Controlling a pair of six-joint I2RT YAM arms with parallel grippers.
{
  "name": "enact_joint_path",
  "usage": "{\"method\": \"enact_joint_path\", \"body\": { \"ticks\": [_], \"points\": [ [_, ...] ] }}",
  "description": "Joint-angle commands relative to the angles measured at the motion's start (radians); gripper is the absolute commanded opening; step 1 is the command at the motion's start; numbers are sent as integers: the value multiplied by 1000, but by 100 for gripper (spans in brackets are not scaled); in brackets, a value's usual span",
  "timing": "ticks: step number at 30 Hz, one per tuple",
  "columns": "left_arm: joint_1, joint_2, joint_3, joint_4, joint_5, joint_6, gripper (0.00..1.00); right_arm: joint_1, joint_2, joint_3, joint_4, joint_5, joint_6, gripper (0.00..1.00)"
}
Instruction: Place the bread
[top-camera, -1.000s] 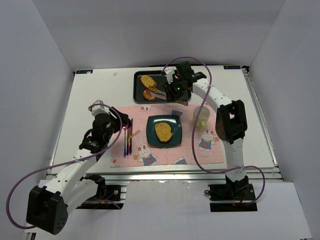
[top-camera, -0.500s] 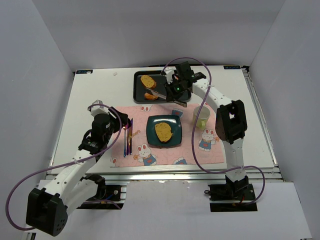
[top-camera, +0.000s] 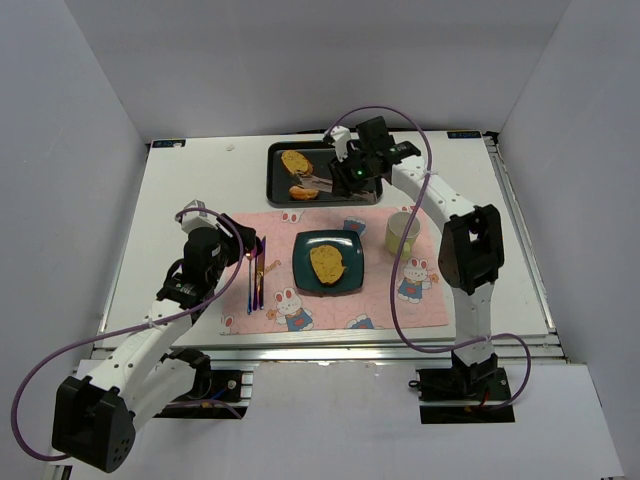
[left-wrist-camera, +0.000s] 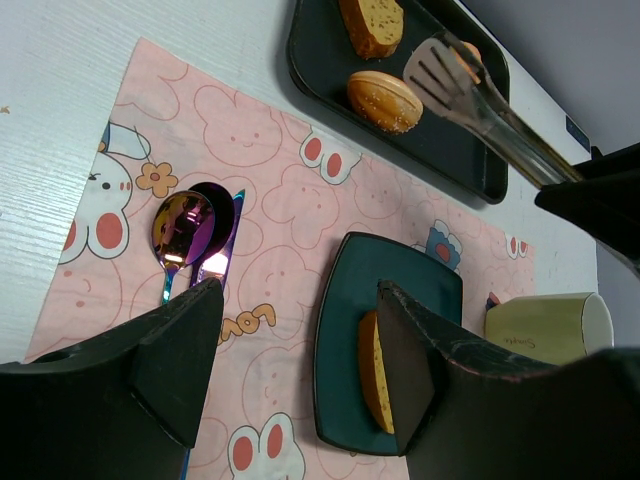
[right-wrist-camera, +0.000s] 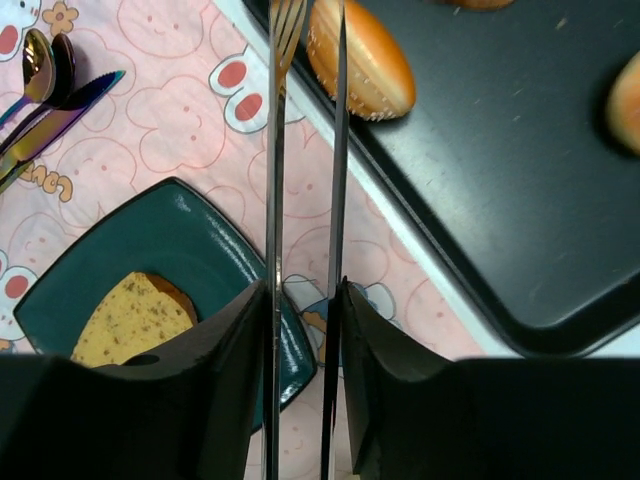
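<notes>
With the right hand (right-wrist-camera: 300, 295) clenched on the tongs (left-wrist-camera: 445, 68), their tips off to one side of the bun (left-wrist-camera: 385, 100) on the black tray (left-wrist-camera: 320, 55), a squeeze might only nip its edge and roll it away; the left hand (left-wrist-camera: 297, 300) hangs spread wide.

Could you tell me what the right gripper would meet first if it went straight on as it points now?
Probably the bread roll on the black tray, just beyond the tips of its tongs; height is unclear.

Tongs (left-wrist-camera: 480, 105) are hovering over the tray (left-wrist-camera: 330, 40), just beside one bun (left-wrist-camera: 385, 100). A cup (top-camera: 403, 233) is standing right of the plate (top-camera: 350, 282), cutlery (top-camera: 256, 278) lying left, bare mat (top-camera: 280, 252) showing between.
</notes>
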Motion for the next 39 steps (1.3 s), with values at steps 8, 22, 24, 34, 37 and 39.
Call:
{"method": "enact_joint_path", "body": {
  "ticks": [8,22,24,34,37,39],
  "points": [
    [4,-12,10,3,-11,4,72,-19,-41,27,-27,30,-209,44],
    [4,-5,14,8,-9,6,72,-17,22,118,-139,63,-507,48],
    [4,-2,14,9,-8,7,72,-13,33,139,-179,55,-559,49],
    [4,-8,13,6,-11,10,72,-5,78,162,-186,98,-654,49],
    [3,-7,13,8,-12,12,72,-3,75,161,-169,106,-654,49],
    [3,-7,11,9,-12,10,72,-3,65,158,-158,106,-656,49]
  ]
}}
